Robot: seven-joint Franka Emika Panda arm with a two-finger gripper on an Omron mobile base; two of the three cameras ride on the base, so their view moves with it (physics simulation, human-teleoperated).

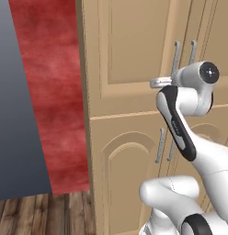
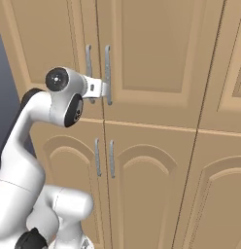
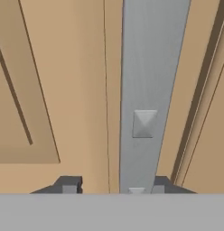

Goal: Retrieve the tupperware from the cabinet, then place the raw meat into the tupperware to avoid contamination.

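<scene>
Soft, even, bright light with no visible lamp and no glare. The tan cabinet (image 2: 156, 58) is flatly lit, its panel grooves marked only by thin darker lines. The white arm (image 1: 189, 105) shades gently to grey on its underside, toward six o'clock. A silver handle (image 3: 150, 90) close to the hand camera looks smooth and slightly blurred, with faint streaks. Edges are a little soft throughout; straight lines stay straight toward the corners.

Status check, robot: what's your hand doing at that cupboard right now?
End effector open at silver handle of upper left door. Cabinet doors all shut. Nothing blocking the door.
</scene>
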